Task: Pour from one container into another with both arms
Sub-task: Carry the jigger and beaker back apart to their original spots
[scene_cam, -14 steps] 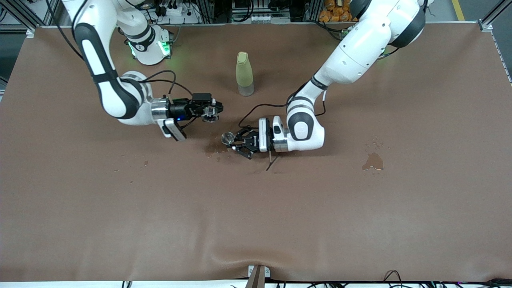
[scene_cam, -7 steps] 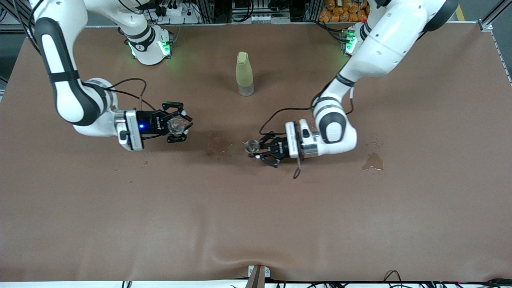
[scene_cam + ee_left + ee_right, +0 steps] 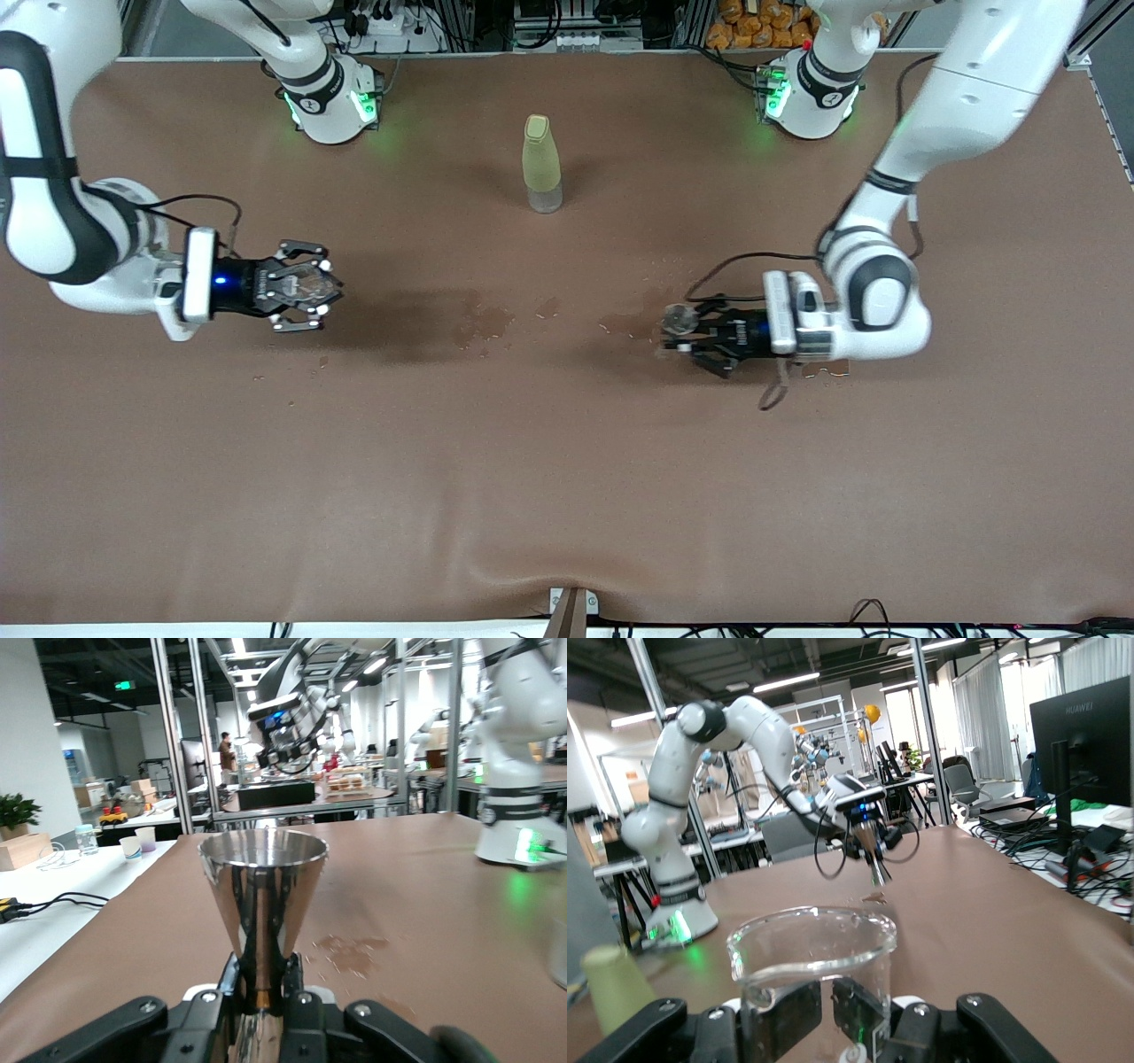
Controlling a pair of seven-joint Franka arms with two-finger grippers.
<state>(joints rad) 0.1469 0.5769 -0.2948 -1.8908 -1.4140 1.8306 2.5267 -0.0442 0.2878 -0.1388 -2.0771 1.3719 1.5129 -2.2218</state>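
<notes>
Table [image 3: 567, 461] brown, darker wet patches [image 3: 483, 323]; bottle [image 3: 541, 164] yellow-green; arms [image 3: 961, 80] white, black bands; grippers [image 3: 306, 288] black; tumbler [image 3: 811, 961] clear; metal jigger silvery, mirror-like reflections

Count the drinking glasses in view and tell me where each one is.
1. The tumbler is gripped in the right gripper toward the right arm's end.

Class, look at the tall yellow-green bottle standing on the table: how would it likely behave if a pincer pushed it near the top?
The bottle is tall over a narrow base, so a high push would probably tip it rather than slide it. Its body looks round, so once down it may roll. Its smooth, tapering sides may be slippery to grip.
</notes>
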